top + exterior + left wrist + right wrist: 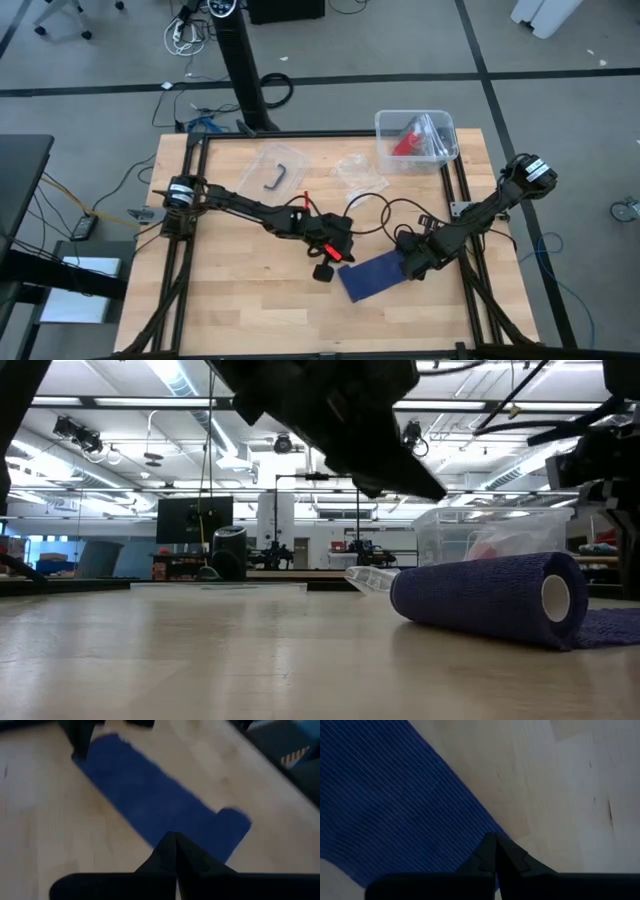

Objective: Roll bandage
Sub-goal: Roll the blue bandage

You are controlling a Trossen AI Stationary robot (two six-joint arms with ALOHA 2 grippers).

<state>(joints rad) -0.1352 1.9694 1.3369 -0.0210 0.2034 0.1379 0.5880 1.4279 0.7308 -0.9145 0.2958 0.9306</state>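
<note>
Toward 5 o'clock of the worktop [230, 300], seen from above, lies the bandage [372, 274]: a dark navy strip, partly rolled, with the roll at its 8 o'clock end and the flat tail running to 2 o'clock. The level view confirms a roll with a pale core, its loose tail flat on the wood behind it. Left gripper [325, 268] sits just beside the rolled end, at its 9 o'clock side, jaws fully closed on nothing; its wrist view shows the joined tips [175, 851] over the strip's roll end. Right gripper [408, 262] is moving at the tail end, jaws likewise closed and empty, tips [496, 851] at the fabric's edge. Judgement: the closed tips serve as blunt pushers, the right one likely working at the tail, the left one placed to nudge the roll along. Roll looks under half done. Away at 12 to 1 o'clock: clear plastic tub [447, 135] with a red item [404, 144], two clear bags [280, 168], well apart from the work
</note>
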